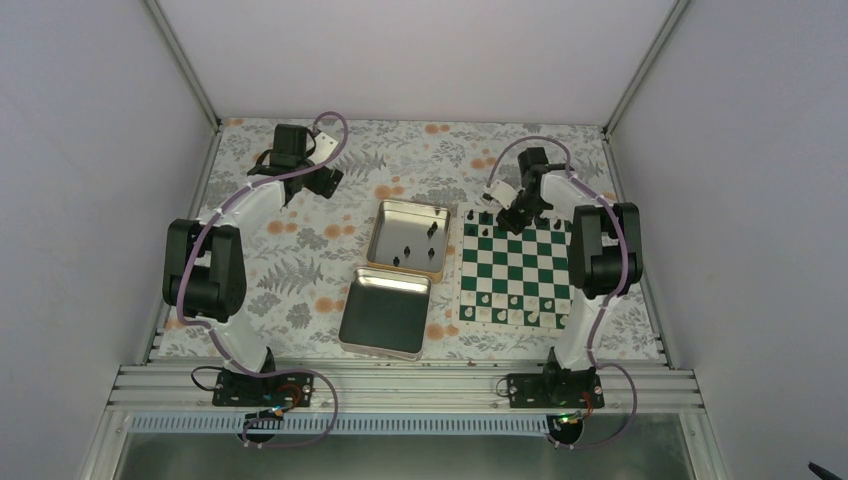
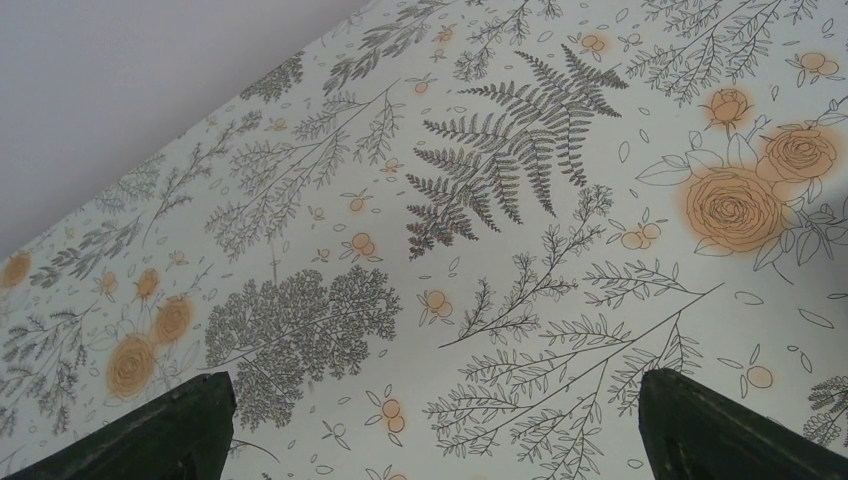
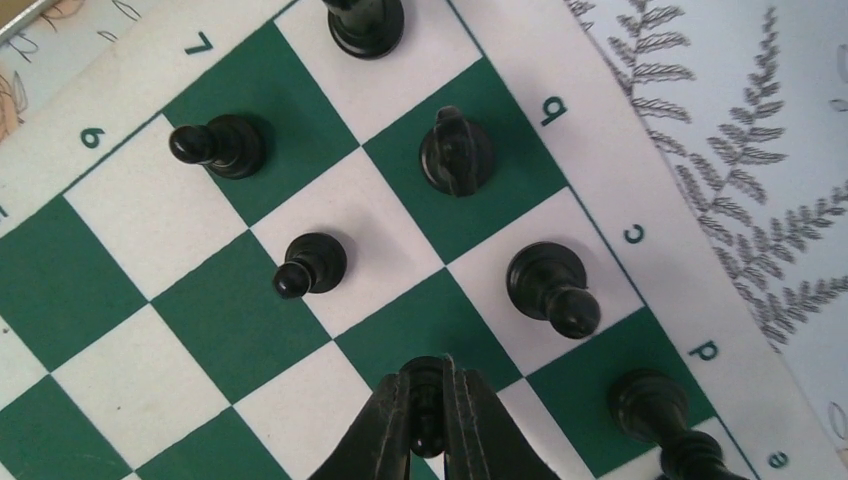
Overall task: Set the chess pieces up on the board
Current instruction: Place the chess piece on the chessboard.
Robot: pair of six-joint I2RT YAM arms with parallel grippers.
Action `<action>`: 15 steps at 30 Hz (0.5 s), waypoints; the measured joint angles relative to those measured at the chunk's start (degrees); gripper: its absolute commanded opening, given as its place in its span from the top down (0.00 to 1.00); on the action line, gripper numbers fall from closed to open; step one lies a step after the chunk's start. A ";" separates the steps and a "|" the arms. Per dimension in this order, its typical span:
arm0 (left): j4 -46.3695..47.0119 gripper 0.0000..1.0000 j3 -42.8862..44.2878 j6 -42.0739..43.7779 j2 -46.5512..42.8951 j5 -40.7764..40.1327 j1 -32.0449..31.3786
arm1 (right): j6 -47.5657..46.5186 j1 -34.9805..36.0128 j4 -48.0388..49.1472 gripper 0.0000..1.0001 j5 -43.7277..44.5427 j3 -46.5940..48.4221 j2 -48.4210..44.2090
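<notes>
1. The right gripper (image 1: 512,222) hangs over the far left corner of the board (image 1: 520,275) in the top external view (its jaws are too small here to read). Black chess pieces (image 1: 487,230) stand on the board's far rows. An open tin (image 1: 413,206) sits just left of the board with a few more chess pieces inside. A second tin (image 1: 385,315) lies near the board's near left corner. The left gripper (image 1: 325,182) is well apart from the board, far to its left, over the flowered tabletop (image 1: 300,260).

2. In the left wrist view, the left gripper's fingers (image 2: 180,430) sit at the bottom corners, spread wide. It is open and holds nothing, with only the fern and rose print of the tabletop between them.

3. In the right wrist view, the right gripper's fingers (image 3: 390,430) are pressed together on a small black piece (image 3: 428,438), gripping it above the board, a little in from the edge lettered c and d. I cannot tell whether it touches the board. Six other chess pieces stand on nearby squares, each apart from the gripper (one per square).
</notes>
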 measured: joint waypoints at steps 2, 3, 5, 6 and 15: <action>0.00 0.00 0.00 0.00 0.00 0.00 0.00 | -0.02 0.00 0.00 0.92 -0.02 0.00 0.63; 0.00 0.00 0.00 0.00 0.00 0.00 0.00 | -0.02 0.02 -0.02 0.92 -0.07 0.00 0.96; 0.02 0.00 0.00 0.00 0.00 -0.04 0.00 | -0.02 0.02 -0.04 0.92 -0.11 0.00 1.42; 0.02 0.00 0.00 0.00 0.00 -0.09 0.00 | -0.02 0.00 -0.04 0.92 -0.11 0.00 1.49; 0.02 0.00 0.00 0.00 0.00 -0.13 0.00 | 0.00 0.00 -0.04 0.84 -0.11 0.00 1.51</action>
